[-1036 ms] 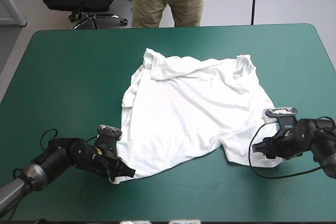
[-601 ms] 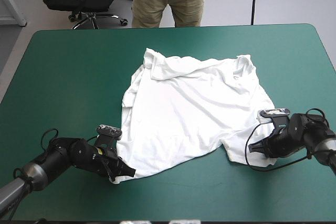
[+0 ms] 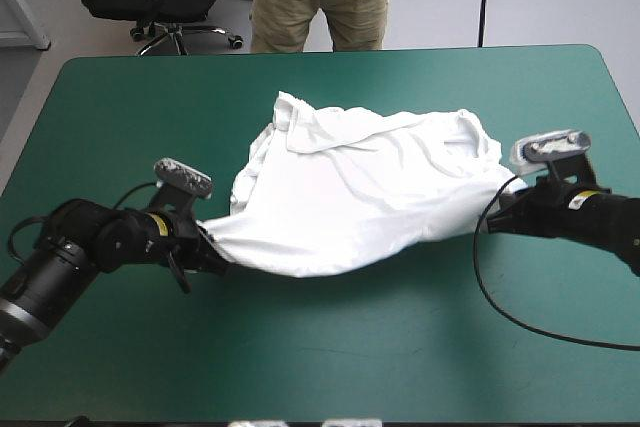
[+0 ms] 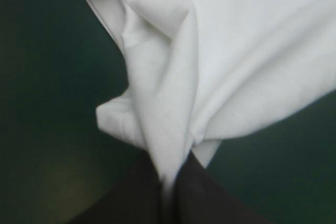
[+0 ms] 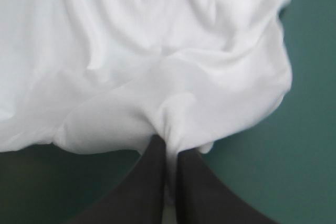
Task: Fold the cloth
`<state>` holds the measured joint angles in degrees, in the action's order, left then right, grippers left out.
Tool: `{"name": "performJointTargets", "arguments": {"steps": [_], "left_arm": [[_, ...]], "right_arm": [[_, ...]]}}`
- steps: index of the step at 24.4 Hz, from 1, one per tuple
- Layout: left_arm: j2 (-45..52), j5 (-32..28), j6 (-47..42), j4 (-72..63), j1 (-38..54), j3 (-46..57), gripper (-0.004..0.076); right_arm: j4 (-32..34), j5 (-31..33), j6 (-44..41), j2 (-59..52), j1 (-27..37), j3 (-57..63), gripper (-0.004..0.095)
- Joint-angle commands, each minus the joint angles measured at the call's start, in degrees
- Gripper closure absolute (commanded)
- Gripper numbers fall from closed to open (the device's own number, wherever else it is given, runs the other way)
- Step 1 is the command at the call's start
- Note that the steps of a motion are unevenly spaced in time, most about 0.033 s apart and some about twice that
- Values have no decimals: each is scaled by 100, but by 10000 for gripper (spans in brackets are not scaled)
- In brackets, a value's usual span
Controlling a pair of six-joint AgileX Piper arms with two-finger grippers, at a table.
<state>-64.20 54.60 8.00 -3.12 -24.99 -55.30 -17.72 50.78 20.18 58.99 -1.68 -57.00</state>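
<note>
T-shirt (image 3: 360,192): white, mid-table; far part lies rumpled on the teal-green cover (image 3: 330,347), near edge hangs in a sagging line between the two grippers.
Left gripper (image 3: 212,253): low over the table's left half; black fingers (image 4: 139,195) all but closed, pinching the near edge's left end, cloth bunched ahead.
Right gripper (image 3: 497,224): just right of the T-shirt, clamped the same way on the edge's right end.

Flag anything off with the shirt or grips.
Nothing stands out. The left gripper and right gripper are each shut on a near corner of the T-shirt, its near edge sagging between them; the far part lies wrinkled on the teal-green cover.
</note>
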Motion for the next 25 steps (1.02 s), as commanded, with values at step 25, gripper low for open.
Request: {"name": "performJointTargets", "arguments": {"steps": [25], "left_arm": [[-909, -749, 859, 1878, -20, -8077, 741]], "right_arm": [[280, -344, 1030, -161, 45, -7325, 925]]}}
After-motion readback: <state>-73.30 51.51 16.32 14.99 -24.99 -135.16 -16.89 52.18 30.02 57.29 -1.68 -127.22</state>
